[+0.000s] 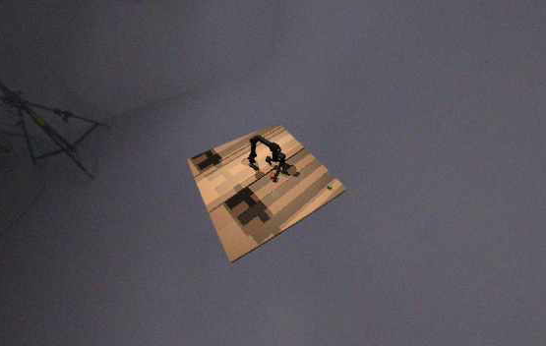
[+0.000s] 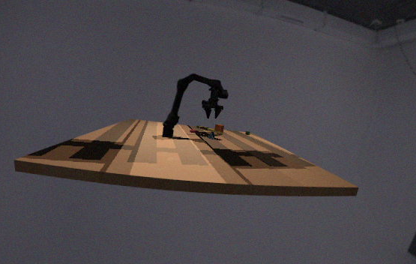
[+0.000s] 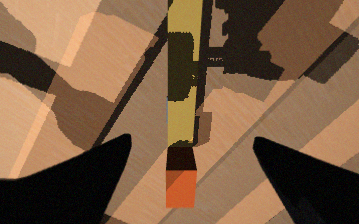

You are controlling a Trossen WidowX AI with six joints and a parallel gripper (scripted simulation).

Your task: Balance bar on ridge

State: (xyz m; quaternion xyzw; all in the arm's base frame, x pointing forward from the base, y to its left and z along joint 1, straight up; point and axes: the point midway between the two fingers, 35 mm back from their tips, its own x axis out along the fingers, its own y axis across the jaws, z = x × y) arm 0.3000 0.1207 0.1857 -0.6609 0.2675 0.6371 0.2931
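Observation:
The yellow bar point(image 2: 210, 130) point(image 3: 181, 120) has an orange block point(image 1: 273, 175) point(image 2: 219, 128) point(image 3: 181, 190) on one end. The small blue ridge point(image 2: 212, 136) stands under the bar, nearer the block end in the exterior view; only a faint blue sliver shows beside the bar in the wrist view. The bar lies across the ridge with its block end off the table; its far end is too small to judge, and I cannot tell if it is exactly level. My gripper point(image 2: 213, 117) point(image 3: 192, 140) is wide open and empty, above the bar, not touching it.
A small green object point(image 1: 330, 187) point(image 2: 247, 133) lies near the table's far edge. A small red object point(image 2: 193, 131) lies near the bar's far end, on the arm base's side. Dark shadow patches cross the wooden table point(image 1: 221, 238) point(image 2: 161, 170).

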